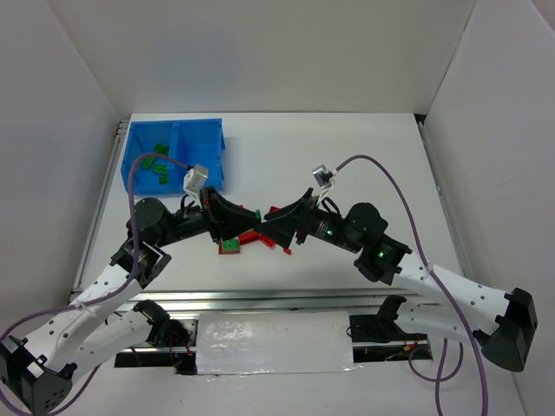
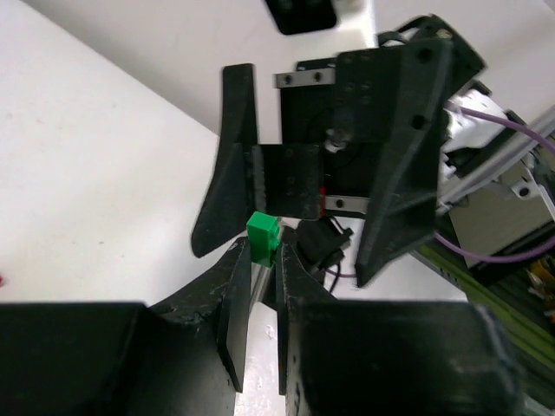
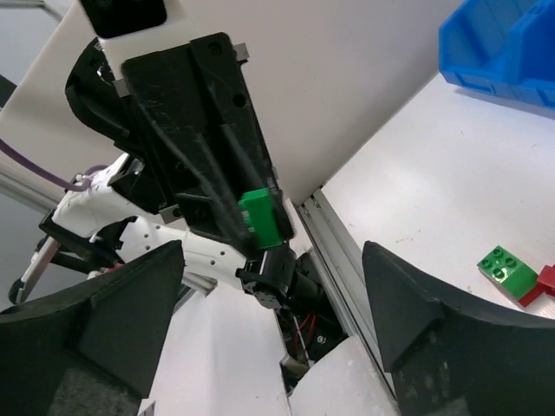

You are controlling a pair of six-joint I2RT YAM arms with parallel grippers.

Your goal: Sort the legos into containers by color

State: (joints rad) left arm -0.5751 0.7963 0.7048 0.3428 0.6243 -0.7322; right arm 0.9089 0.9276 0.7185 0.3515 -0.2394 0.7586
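Note:
My left gripper point(image 2: 264, 260) is shut on a small green lego point(image 2: 263, 237), held above the table. In the top view it point(image 1: 244, 224) points right, nose to nose with my right gripper point(image 1: 270, 224). My right gripper point(image 3: 273, 299) is open and empty, and its fingers point(image 2: 230, 173) straddle the held lego's tip. The right wrist view shows the same green lego point(image 3: 264, 217) between the left fingers. The blue bin point(image 1: 201, 143) stands at the far left, with several green legos point(image 1: 154, 163) in its left compartment. Red legos point(image 1: 251, 238) and a green lego point(image 1: 231, 247) lie under the grippers.
White walls close in the table on the left, back and right. An aluminium rail point(image 1: 260, 299) runs along the near edge. In the right wrist view a green lego point(image 3: 506, 267) and a red one point(image 3: 546, 279) lie on the table, with the bin's corner point(image 3: 499, 43) beyond.

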